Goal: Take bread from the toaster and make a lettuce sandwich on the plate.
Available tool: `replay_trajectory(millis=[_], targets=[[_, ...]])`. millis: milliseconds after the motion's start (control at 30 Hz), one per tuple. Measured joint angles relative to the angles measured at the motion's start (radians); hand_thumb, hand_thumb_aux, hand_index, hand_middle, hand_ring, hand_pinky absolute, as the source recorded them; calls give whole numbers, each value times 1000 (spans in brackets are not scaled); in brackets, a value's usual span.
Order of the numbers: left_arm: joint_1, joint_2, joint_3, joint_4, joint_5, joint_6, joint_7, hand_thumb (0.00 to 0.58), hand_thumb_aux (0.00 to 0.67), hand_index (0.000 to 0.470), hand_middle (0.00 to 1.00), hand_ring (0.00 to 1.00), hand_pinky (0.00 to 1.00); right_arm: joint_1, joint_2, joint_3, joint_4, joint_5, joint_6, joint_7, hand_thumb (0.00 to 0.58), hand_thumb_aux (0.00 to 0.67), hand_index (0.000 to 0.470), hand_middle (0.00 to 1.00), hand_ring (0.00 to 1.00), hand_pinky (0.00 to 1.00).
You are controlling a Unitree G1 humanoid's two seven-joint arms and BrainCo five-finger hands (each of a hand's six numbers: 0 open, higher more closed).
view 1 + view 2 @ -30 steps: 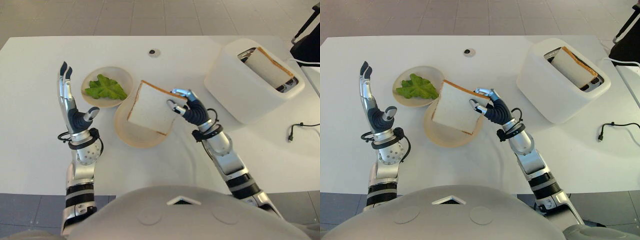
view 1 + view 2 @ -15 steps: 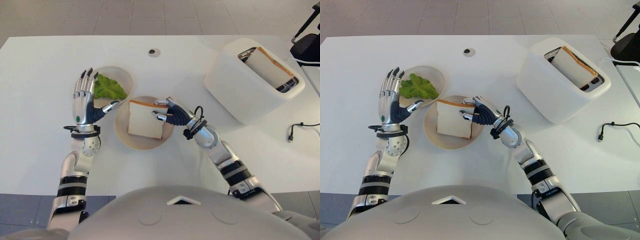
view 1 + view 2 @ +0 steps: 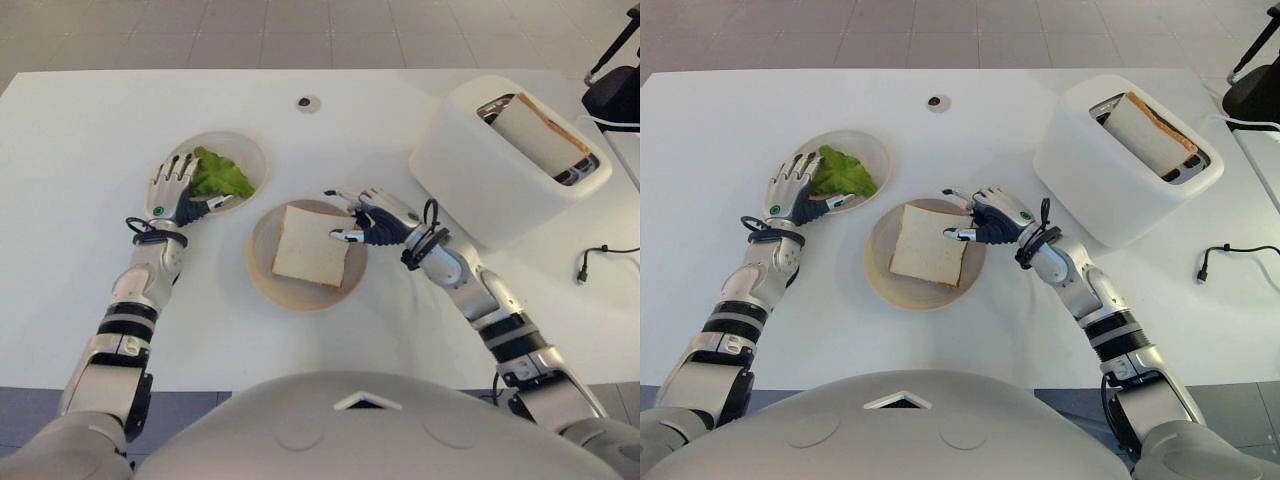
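A white bread slice (image 3: 312, 246) lies flat on the tan plate (image 3: 262, 272) in the middle of the table. My right hand (image 3: 376, 216) hovers at the slice's right edge, fingers spread and holding nothing. My left hand (image 3: 172, 190) rests open on the left side of the small bowl (image 3: 251, 152), its fingers touching the green lettuce (image 3: 226, 178) but not closed on it. The white toaster (image 3: 470, 170) stands at the right with a second slice (image 3: 538, 130) sticking out of its slot.
A small dark round fitting (image 3: 308, 103) sits in the table top at the back. A black cable end (image 3: 586, 264) lies at the right edge, well in front of a dark object (image 3: 615, 92) at the back right. Bare table lies in front of the plate.
My right hand laid the slice flat on the plate and opened; the plate slid slightly right. My left hand came down from upright onto the lettuce bowl.
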Motion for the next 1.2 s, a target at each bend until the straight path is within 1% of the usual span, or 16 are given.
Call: replay_trajectory(millis=[100, 267, 333, 467, 567, 667, 733, 867, 967, 1000, 1033, 1067, 1100, 1133, 1167, 1200], targets=[[-35, 24, -34, 17, -29, -27, 5, 580, 670, 470, 0, 0, 0, 9, -20, -8, -53, -2, -3, 0, 0, 0, 0, 0, 0, 0], [-42, 50, -69, 17, -53, -43, 23, 580, 670, 470, 0, 0, 0, 25, -33, -9, -69, -35, -5, 2, 0, 0, 0, 0, 0, 0], [-38, 57, -74, 3, -61, -44, 25, 580, 670, 470, 0, 0, 0, 26, -35, -26, -85, -38, -4, -3, 0, 0, 0, 0, 0, 0], [17, 80, -69, -110, -84, -42, 27, 580, 670, 470, 0, 0, 0, 28, -51, -78, -125, -38, 3, -17, 0, 0, 0, 0, 0, 0], [102, 81, -31, -300, -152, -71, 21, 580, 670, 470, 0, 0, 0, 42, -57, -118, -154, -37, 6, -26, 0, 0, 0, 0, 0, 0], [178, 39, -25, -514, -297, -165, -42, 580, 670, 470, 0, 0, 0, 51, -57, -162, -187, -10, 8, -50, 0, 0, 0, 0, 0, 0], [216, 12, -58, -571, -341, -205, -86, 580, 670, 470, 0, 0, 0, 52, -53, -177, -200, 0, 8, -56, 0, 0, 0, 0, 0, 0], [262, -59, -165, -574, -363, -272, -159, 580, 670, 470, 0, 0, 0, 53, -51, -197, -222, 4, 8, -58, 0, 0, 0, 0, 0, 0], [249, -125, -235, -492, -334, -300, -157, 580, 670, 470, 0, 0, 0, 57, -52, -222, -232, 23, 7, -58, 0, 0, 0, 0, 0, 0], [237, -133, -252, -461, -314, -307, -148, 575, 610, 428, 0, 0, 0, 57, -52, -230, -234, 30, 7, -58, 0, 0, 0, 0, 0, 0], [230, -139, -259, -442, -300, -312, -141, 526, 465, 326, 0, 0, 0, 58, -52, -234, -236, 35, 6, -58, 0, 0, 0, 0, 0, 0], [225, -140, -262, -426, -285, -322, -128, 485, 399, 280, 0, 0, 0, 61, -56, -241, -242, 37, 5, -56, 0, 0, 0, 0, 0, 0], [221, -137, -264, -418, -273, -328, -124, 261, 173, 122, 0, 0, 0, 67, -59, -251, -248, 39, 4, -54, 0, 0, 0, 0, 0, 0], [220, -125, -265, -416, -261, -330, -123, 152, 95, 66, 0, 0, 0, 79, -69, -276, -263, 42, 3, -53, 0, 0, 0, 0, 0, 0], [224, -113, -263, -422, -250, -329, -125, 58, 34, 24, 0, 0, 0, 94, -79, -301, -276, 46, 4, -52, 0, 0, 0, 0, 0, 0], [245, -85, -254, -439, -230, -322, -127, 53, 32, 22, 0, 0, 0, 123, -103, -356, -307, 67, 6, -49, 0, 0, 0, 0, 0, 0]])
